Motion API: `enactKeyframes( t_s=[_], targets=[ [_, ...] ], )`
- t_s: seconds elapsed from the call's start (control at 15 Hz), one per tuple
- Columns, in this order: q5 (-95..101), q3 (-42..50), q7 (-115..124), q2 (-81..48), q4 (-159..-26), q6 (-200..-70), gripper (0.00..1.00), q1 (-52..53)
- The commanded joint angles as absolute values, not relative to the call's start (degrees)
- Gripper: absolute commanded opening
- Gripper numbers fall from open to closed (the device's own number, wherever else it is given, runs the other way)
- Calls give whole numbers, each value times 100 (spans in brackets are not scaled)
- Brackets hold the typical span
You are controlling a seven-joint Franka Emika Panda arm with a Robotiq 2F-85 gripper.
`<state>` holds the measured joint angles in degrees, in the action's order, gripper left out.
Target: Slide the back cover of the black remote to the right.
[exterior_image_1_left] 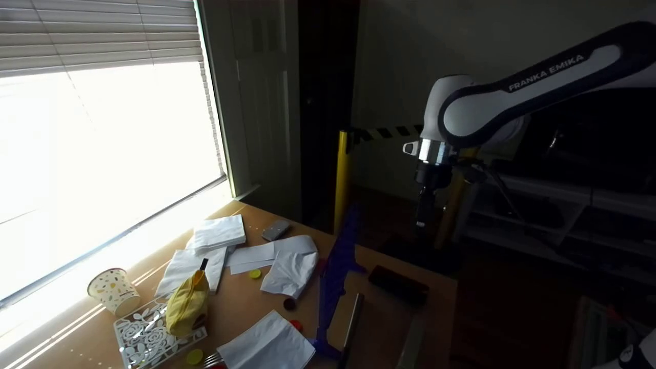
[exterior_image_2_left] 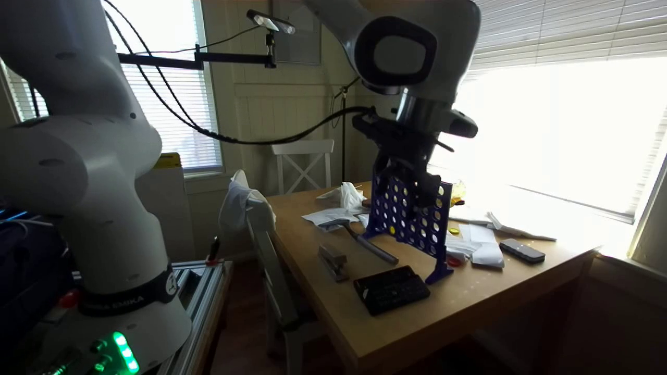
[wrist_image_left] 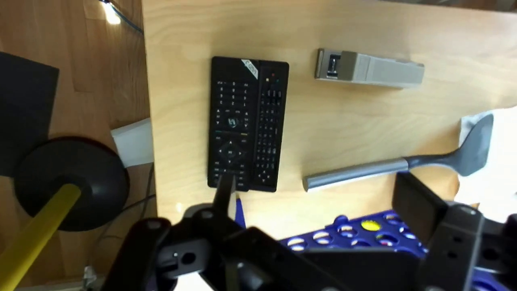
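The black remote (wrist_image_left: 232,121) lies flat on the wooden table in the wrist view. It has a wide part with number and arrow buttons and a white label, and a narrower strip of small keys (wrist_image_left: 268,129) along its right side. The remote shows in both exterior views (exterior_image_1_left: 398,286) (exterior_image_2_left: 392,289), near the table's edge. My gripper (wrist_image_left: 315,182) is open with nothing between its fingers. The left finger overlaps the remote's lower end in the wrist view. In both exterior views the gripper (exterior_image_1_left: 421,218) (exterior_image_2_left: 404,192) is well above the table, apart from the remote.
A blue upright game board (exterior_image_2_left: 411,219) (wrist_image_left: 347,230) stands beside the remote, below the gripper. A grey stapler (wrist_image_left: 379,70) and a grey spatula (wrist_image_left: 357,173) lie near the remote. White papers (exterior_image_1_left: 266,343) and a grey oblong device (exterior_image_2_left: 522,251) lie beyond the board.
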<state>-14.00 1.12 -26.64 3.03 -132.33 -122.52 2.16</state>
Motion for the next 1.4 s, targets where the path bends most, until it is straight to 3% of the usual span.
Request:
enactKeyframes(
  t_s=[0.0, 0.47, 1.33],
  targets=[
    [-1399, 73, -2718, 159, -13216, -12249, 100, 160],
    [-1621, 113, -3379, -86, -13068, -12133, 100, 150],
    [-2108, -445, -3659, -1815, -13083, -13684, 100, -165]
  ],
)
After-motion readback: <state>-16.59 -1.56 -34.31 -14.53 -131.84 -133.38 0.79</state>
